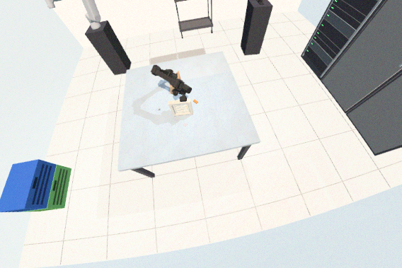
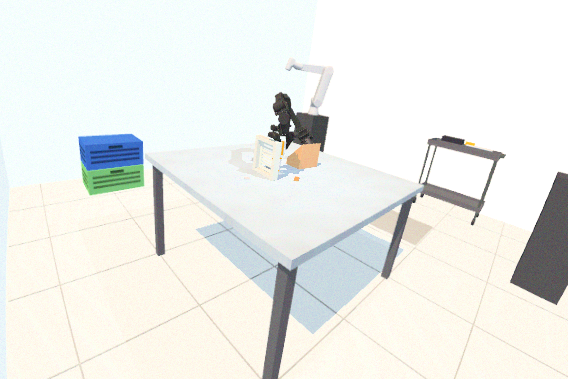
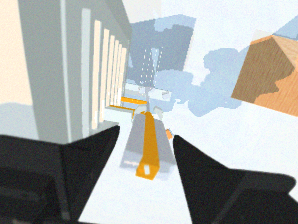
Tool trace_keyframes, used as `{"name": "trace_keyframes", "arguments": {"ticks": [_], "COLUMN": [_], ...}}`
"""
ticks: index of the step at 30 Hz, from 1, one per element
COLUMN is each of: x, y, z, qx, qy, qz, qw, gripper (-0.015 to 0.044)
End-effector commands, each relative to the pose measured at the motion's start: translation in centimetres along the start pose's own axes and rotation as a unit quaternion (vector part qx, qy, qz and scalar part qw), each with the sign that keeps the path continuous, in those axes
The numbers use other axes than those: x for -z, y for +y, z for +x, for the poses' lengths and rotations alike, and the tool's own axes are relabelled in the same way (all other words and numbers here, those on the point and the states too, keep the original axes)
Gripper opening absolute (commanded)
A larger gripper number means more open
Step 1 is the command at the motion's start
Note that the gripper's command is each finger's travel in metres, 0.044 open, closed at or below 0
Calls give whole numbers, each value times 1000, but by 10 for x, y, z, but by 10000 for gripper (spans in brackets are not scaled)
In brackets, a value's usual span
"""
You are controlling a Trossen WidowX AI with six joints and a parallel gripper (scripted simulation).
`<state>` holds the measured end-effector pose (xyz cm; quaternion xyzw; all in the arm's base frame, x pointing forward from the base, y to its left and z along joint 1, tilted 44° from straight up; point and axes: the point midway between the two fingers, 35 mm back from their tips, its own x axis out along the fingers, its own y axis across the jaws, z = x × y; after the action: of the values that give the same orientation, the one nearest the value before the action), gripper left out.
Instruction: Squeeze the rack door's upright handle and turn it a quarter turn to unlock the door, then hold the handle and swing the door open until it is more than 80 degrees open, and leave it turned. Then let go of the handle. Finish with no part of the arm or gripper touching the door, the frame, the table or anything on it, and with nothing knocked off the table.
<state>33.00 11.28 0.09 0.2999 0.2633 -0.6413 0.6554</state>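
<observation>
The cream rack (image 1: 170, 104) (image 2: 273, 172) stands upright on the table (image 1: 226, 119) (image 2: 320, 213). Its slatted side (image 3: 77, 75) fills the left of the wrist view. The upright handle (image 3: 149, 150) (image 2: 283, 148), grey-white with an orange stripe, lies below and between the fingertips in the wrist view. My gripper (image 3: 147, 133) (image 1: 182, 99) is open, pointing down over the handle at the rack's top rear side, with bare gaps beside the fingertips. Whether either finger touches the handle is not clear. How far the door is open and how far the handle is turned cannot be told.
A wooden block (image 3: 265, 75) (image 2: 306, 156) stands close behind the rack, beside the arm. A small orange piece (image 1: 195, 101) (image 2: 296, 179) lies near the rack. A small dark thing (image 1: 159, 109) and a faint pink piece (image 1: 185, 124) also lie on the table.
</observation>
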Motion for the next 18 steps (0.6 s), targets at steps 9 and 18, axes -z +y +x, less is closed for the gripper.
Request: {"name": "trace_keyframes", "arguments": {"ticks": [9, 18], "x": [-1, -1], "y": [-1, -1], "z": [1, 1], "qx": [0, 0], "qy": [-2, -2], "qz": [92, 92], "qw": [996, 996], "gripper": [239, 81]}}
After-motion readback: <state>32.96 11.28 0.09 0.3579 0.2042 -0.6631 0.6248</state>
